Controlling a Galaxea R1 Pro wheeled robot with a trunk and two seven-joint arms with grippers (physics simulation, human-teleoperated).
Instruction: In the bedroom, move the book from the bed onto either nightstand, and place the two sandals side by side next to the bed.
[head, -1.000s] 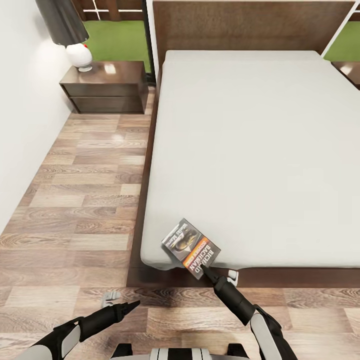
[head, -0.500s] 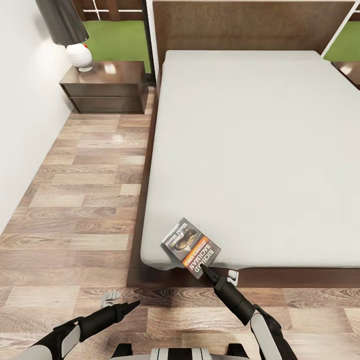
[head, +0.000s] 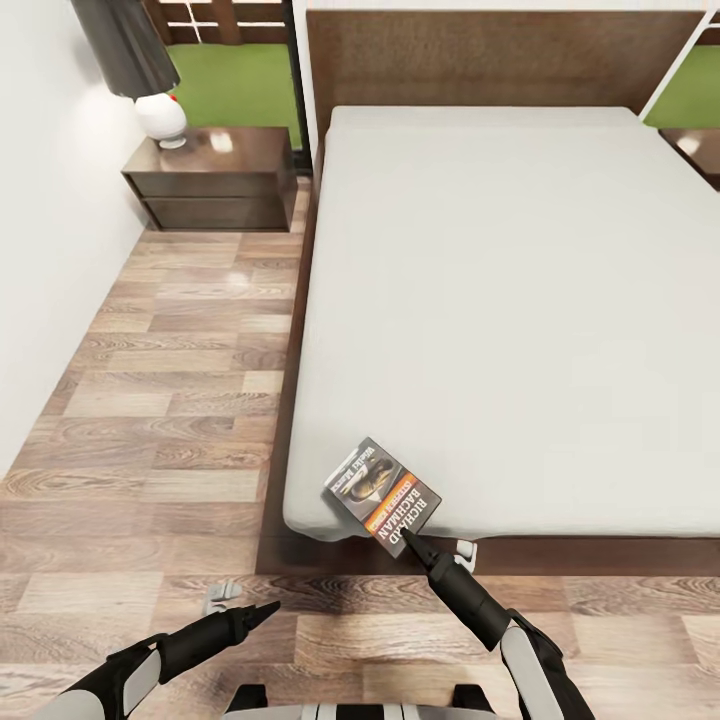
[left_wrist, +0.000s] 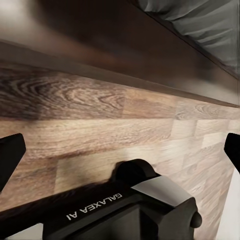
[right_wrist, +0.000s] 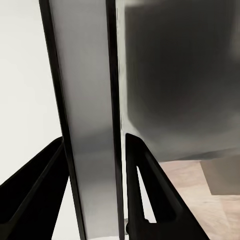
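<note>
Item 1. Small thin paperback book (head: 382, 495), dark cover, orange band, white block lettering. It is held up in the right claw above the near left corner of the bed, one corner jutting past the mattress edge. That corner looks like what gives the robot an edge to pinch.

Item 2. Right claw (head: 410, 541), black, two-fingered. In the right wrist view its fingers (right_wrist: 150, 190) stand either side of the book's pale page edge (right_wrist: 87, 125), closed in against it: clamped on the book, judged from that view. The grip takes the near overhanging corner, probably because the flat cover offers nothing else to hold.

Item 3. Left claw (head: 262, 608), black. It hangs over the grey-brown wood-plank floor (head: 150, 400) near the bed's foot, holding nothing. In the left wrist view its fingertips (left_wrist: 10, 152) sit far apart at the picture's two sides: spread wide, apparently idle.

Item 4. Large low bed (head: 520, 300), plain pale grey-white mattress, dark brown frame and headboard.

Item 5. Small dark brown glossy two-drawer nightstand (head: 215, 185), at the bed's head on the left, well apart from the book. A white-based lamp with black shade (head: 160, 115) occupies its far left; the rest of the top looks free to receive the book.
</note>
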